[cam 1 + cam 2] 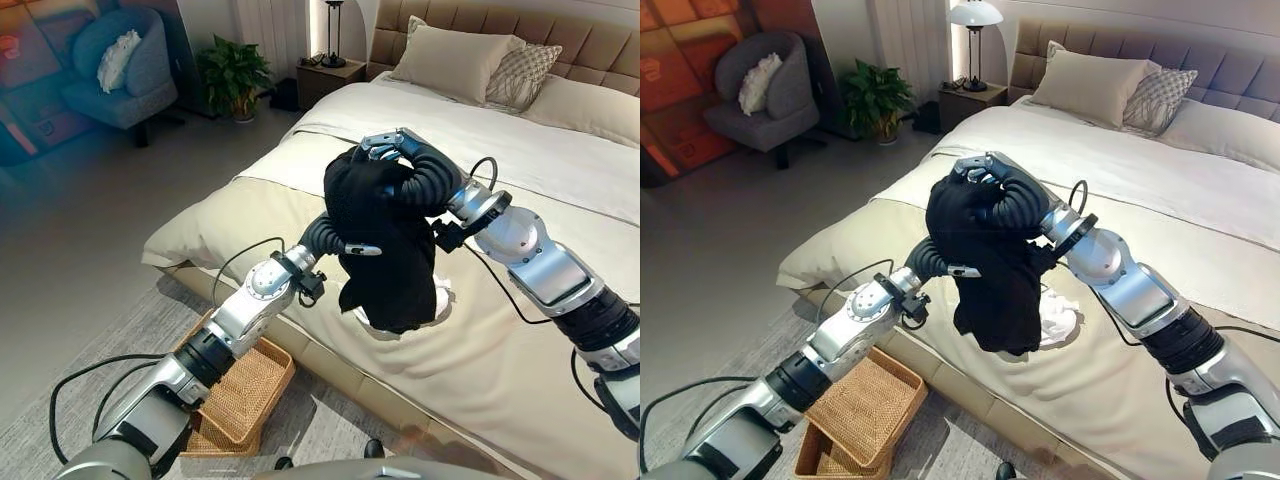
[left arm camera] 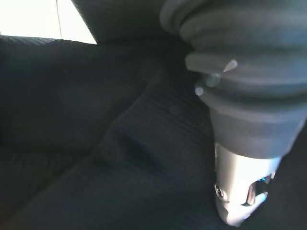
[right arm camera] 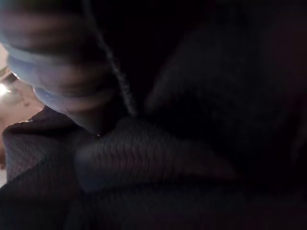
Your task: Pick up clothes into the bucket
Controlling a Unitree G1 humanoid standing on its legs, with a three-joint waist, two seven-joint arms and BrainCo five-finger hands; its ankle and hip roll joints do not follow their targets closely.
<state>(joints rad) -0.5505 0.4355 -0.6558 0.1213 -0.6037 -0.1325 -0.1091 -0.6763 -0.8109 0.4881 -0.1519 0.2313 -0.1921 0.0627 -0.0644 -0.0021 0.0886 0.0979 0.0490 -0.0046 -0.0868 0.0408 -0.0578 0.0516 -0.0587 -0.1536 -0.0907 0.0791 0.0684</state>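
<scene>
While lifted, black garment (image 1: 385, 250), above bed (image 1: 520, 360), basket (image 1: 245, 385)

The garment (image 1: 385, 250) hangs above the bed (image 1: 520, 340), between the left hand (image 1: 355, 249) and right hand (image 1: 392, 145). The basket (image 1: 240, 395) stands on the rug (image 1: 130, 330) beside the bed's near edge, below the left arm.

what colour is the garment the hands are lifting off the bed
Black, plain with a fine ribbed knit. The garment shows best in the right eye view.
</scene>
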